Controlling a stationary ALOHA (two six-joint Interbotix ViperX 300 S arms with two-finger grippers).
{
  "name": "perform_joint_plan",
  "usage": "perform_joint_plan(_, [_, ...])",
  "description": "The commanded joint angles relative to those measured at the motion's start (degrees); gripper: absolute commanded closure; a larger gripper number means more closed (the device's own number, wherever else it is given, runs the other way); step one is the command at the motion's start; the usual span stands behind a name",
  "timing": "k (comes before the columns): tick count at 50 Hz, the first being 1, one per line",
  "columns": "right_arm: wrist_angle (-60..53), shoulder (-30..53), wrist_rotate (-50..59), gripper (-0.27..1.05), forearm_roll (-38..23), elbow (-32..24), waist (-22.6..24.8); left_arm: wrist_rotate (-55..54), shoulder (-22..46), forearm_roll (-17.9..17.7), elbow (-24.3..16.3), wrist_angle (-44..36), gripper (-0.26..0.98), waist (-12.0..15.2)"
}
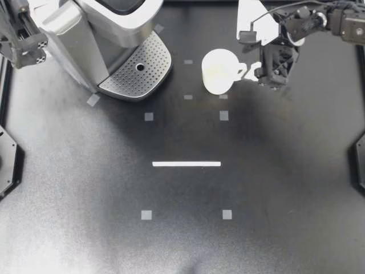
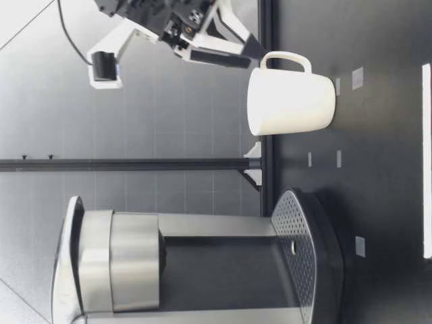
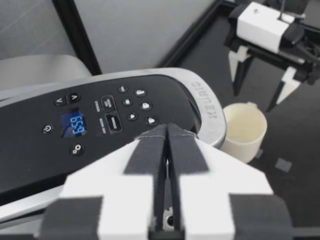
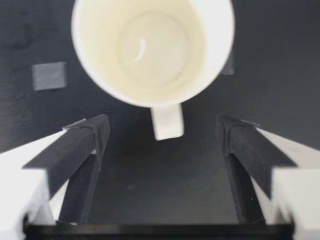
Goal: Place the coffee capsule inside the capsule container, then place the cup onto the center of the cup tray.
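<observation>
Nearest you on the table point(image 1: 274, 188) lies a white tape strip point(image 1: 186, 164), with small grey tape squares point(image 1: 224, 115) spaced around it. Farther back, the cup point(image 1: 219, 71) stands upright on the bare table, mouth up. It sits just beside the cup tray point(image 1: 128, 80) but not on it. The perforated tray juts out from the base of the coffee machine point(image 1: 102, 28). The cup's handle point(image 1: 242, 69) points away from the machine, toward the right arm.

The right gripper point(image 1: 254, 71) hangs over that handle, pointing down. In its wrist view you look straight into the cup, and the handle lies between the two fingers, which are spread wide and touch neither side of it. In the low view, the fingertips reach down to about the level of the cup's rim.

Farthest back, the left arm point(image 1: 21, 43) stands at the far left corner by the machine. In its wrist view you can see the left gripper point(image 3: 167, 135) above the machine's control panel point(image 3: 100, 120), beside a lit blue display point(image 3: 76, 124). Its fingers are pressed flat together.
</observation>
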Motion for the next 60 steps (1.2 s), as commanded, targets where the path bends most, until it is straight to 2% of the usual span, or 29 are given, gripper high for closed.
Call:
perform_joint_plan(1, [-1.3,-0.4,0.0,0.01,0.2,-0.3,-0.4,0.0,-0.4,0.4,-0.7,-0.6,0.68,-0.1])
perform_joint_plan(32, [-4.5,3.6,0.0,0.02,1.1,0.2,0.7,-0.1,-0.5,0.9,0.4,-1.8,0.68,-0.1])
perform_joint_plan(46, [-5.2,4.1,0.0,0.16,1.1,0.2,0.9,-0.2,-0.9,1.1,0.9,-1.8,0.68,-0.1])
perform_joint_plan(60, [-6.1,4.7,0.0,0.19,1.1,0.1,1.4,-0.3,-1.4,1.1,1.6,-2.5,0.68,-0.1])
